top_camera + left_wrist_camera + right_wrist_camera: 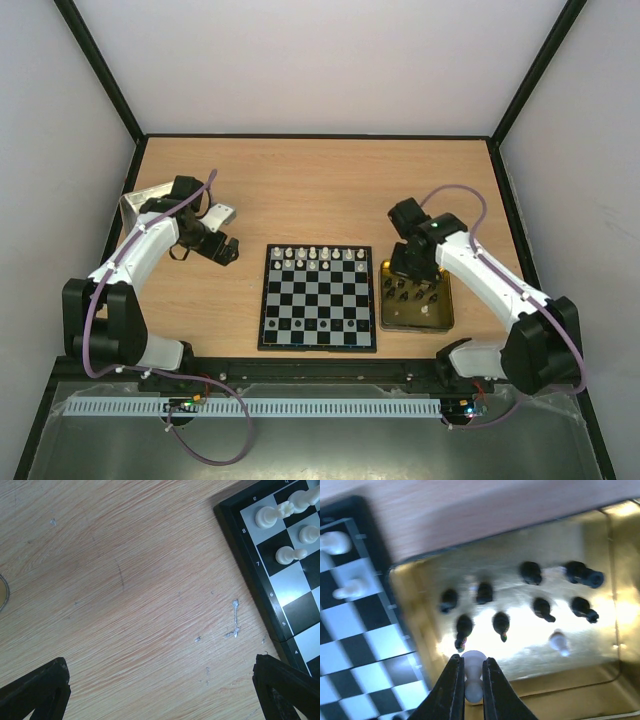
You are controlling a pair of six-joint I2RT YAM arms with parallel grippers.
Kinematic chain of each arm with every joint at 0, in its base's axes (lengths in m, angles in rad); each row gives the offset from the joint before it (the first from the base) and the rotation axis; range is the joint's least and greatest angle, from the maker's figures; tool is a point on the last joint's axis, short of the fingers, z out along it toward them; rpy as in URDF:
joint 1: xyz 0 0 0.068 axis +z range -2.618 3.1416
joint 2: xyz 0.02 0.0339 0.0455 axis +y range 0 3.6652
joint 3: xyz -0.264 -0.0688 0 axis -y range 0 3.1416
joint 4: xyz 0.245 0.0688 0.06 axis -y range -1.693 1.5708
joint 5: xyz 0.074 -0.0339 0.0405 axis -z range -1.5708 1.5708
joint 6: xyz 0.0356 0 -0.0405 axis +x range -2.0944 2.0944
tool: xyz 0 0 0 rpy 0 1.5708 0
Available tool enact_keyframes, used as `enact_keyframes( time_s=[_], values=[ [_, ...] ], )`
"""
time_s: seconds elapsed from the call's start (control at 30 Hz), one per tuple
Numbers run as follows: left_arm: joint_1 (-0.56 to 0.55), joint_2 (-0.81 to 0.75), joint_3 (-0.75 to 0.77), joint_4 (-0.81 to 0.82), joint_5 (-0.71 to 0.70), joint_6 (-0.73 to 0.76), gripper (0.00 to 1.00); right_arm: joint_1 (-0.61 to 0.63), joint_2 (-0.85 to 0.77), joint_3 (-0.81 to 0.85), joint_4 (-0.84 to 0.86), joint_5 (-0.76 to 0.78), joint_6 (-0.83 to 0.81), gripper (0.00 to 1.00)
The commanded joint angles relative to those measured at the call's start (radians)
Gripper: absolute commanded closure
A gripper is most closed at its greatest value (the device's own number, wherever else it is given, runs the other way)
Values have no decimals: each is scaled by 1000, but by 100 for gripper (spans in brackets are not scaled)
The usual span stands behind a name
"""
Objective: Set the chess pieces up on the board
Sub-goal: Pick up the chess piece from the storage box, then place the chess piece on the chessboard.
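Black fingers of my right gripper (472,666) are pinched together on a small white piece (473,685). Its wide base shows just beyond the fingertips and its body is squeezed between them. The gripper hangs over the far left corner of the gold tin (602,650), a shallow metal box with a shiny, glaring floor. Deeper in the tin I count about eight black pieces (500,623), glossy and knobbed, scattered loosely, all of them standing upright. One more pale piece (559,641) sits among them, too blurred for me to name.

Just left of the tin lies the board (365,630), flat, with black and white checks inside a thin black border, its edge close beside the tin wall. From the overhead camera, white pieces (315,258) fill the two far rows, and the middle rows are bare.

My left gripper (160,680) is spread wide with nothing in it, hovering above the wood-grain table (125,580) just off the board's far left corner. The surface there is scratched and flecked with white marks.
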Motion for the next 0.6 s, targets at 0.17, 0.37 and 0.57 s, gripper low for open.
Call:
enact_keyframes(
  time_s=[0.17,0.37,0.57],
  values=[
    [-3,2,6,-4,8,-9,1,217,224,265,-18,-19,29,94],
    [-3,-10,-1,-5,6,-11,1,253,360,355,28,-27,9,94],
    [-2,-10,1,-4,3,-13,1,282,462,428,48,-39,-2,93]
  ],
)
